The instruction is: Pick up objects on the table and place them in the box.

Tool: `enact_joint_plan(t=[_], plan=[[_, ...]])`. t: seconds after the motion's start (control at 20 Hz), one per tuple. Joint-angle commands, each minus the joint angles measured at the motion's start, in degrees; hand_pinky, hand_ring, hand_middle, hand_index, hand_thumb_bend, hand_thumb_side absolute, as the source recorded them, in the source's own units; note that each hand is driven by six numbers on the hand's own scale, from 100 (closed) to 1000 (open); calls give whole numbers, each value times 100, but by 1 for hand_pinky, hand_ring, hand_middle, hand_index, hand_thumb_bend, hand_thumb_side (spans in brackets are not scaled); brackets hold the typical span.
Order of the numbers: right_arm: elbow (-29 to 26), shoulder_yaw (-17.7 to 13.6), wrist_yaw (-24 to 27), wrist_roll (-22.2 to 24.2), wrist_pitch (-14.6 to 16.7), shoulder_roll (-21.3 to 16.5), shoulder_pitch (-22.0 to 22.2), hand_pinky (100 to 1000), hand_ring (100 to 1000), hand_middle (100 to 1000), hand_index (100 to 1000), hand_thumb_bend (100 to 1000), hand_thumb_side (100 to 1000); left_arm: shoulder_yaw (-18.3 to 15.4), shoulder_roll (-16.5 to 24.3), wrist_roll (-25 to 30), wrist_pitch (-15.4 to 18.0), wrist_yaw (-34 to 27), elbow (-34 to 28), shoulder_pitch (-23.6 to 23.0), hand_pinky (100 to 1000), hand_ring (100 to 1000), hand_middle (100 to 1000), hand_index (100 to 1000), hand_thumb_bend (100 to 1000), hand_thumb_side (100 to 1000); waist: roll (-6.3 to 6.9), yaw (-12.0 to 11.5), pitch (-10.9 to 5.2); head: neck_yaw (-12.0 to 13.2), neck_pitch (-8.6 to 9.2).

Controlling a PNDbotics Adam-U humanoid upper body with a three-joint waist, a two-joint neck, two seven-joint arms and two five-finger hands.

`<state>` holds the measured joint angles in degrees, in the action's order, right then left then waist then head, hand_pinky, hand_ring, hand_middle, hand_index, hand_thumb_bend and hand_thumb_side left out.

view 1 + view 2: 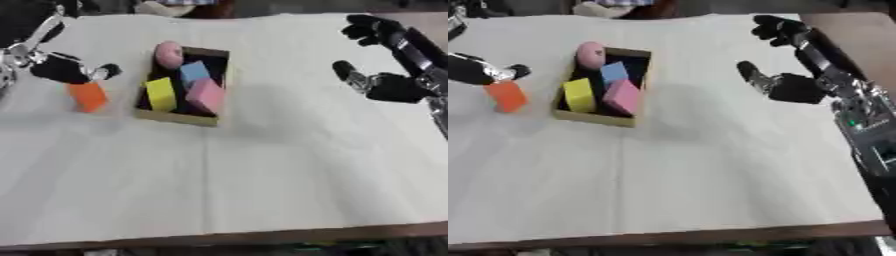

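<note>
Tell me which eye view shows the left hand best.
Left eye view: most of the left hand shows, above the orange block. Right eye view cuts it at the frame's left edge, so only part shows.

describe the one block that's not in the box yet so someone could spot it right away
Start from the shallow brown box on the left half of the white-covered table. Just outside the box's left wall sits the orange block, right under the left robot hand. It is the only orange piece and the only one outside the box; the yellow, blue and pink pieces are all inside.
</note>
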<state>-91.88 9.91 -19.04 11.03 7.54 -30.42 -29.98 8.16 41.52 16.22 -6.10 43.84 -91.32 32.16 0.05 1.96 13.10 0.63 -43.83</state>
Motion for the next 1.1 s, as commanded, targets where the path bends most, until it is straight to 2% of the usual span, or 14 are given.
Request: enact_joint_plan(t=[0.05,0.4,0.55,0.75,1.1], plan=[[-45,-83,12,-25,7,-100,-38,840,858,813,953,310,586,-155,251,84,-56,-193,347,-15,765,711,733,846,639,418,71,-19,-185,7,-28],[-45,-86,22,-32,9,-82,-23,840,857,812,954,306,588,-124,113,-10,-127,-365,1186,-91,752,702,733,842,667,435,55,-30,-183,47,-28],[-49,-89,28,-33,10,-77,-16,840,857,812,954,304,589,-95,0,-73,-150,-445,1462,-79,743,691,724,837,670,440,44,-30,-182,143,-28],[-56,-91,36,-37,10,-67,-10,840,857,812,954,302,589,-25,-112,-163,-139,-598,1725,-29,740,686,720,833,688,455,32,-33,-178,263,-28],[-54,-82,50,-29,11,-45,-7,840,857,812,954,299,590,67,-327,-344,-142,-686,2012,125,734,676,713,827,708,484,8,-31,-163,280,-28]])
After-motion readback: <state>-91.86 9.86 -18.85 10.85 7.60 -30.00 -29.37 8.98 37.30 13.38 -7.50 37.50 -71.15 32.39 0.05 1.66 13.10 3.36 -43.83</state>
